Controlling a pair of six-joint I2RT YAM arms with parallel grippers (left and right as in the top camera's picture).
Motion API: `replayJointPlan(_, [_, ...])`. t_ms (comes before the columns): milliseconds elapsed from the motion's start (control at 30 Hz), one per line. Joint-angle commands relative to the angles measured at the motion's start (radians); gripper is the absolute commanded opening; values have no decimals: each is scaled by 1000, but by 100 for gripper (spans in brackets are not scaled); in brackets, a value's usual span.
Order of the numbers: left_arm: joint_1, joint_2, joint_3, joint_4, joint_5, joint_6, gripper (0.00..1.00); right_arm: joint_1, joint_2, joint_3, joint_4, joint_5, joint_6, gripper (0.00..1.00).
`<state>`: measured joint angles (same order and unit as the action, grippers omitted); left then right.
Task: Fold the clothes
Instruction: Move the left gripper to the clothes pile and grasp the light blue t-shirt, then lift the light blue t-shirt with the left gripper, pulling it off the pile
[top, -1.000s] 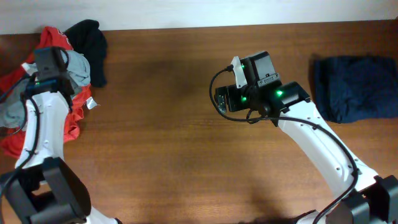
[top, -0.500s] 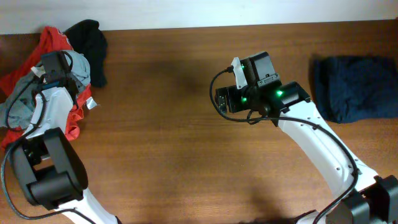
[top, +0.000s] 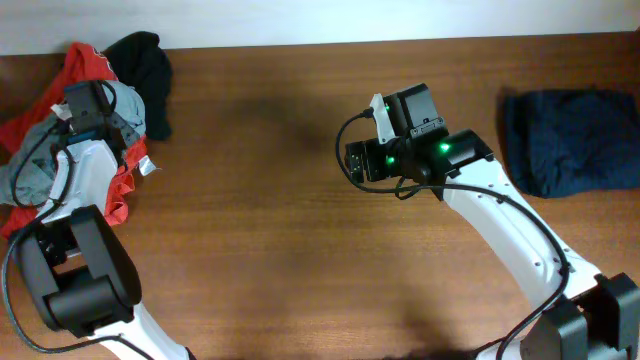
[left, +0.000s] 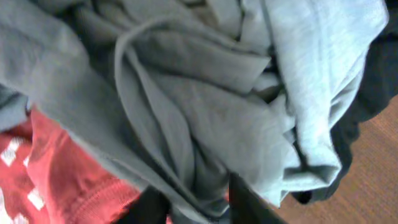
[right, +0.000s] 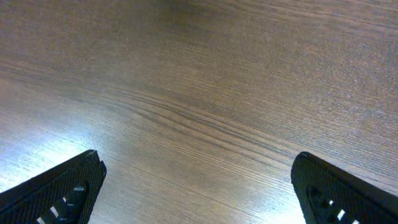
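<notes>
At the upper left of the overhead frame, the left gripper pinches a fold of the grey-blue T-shirt heaped on the red tee, while the right gripper hangs wide open over the table at centre, so this looks like the pick-up step, and the next move calls for drawing the shirt clear to spread it.

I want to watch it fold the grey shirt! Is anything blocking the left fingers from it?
Nothing visible. The left gripper has its fingers pinched on the grey T-shirt, which lies on top of the red tee in the pile.
</notes>
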<state>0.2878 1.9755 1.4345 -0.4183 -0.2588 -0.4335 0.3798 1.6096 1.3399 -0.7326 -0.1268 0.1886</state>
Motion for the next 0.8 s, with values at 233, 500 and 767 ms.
replayJointPlan(233, [3,-18,36,-42,45,37,1,5,6,15,4,16,11,99])
replayJointPlan(500, [3,-164,249,-191,107,50,1,5,5,23,5,-25,12,97])
replayJointPlan(767, [2,-311,435,-309,223,69,1,4,3,75,-9,-119,12,95])
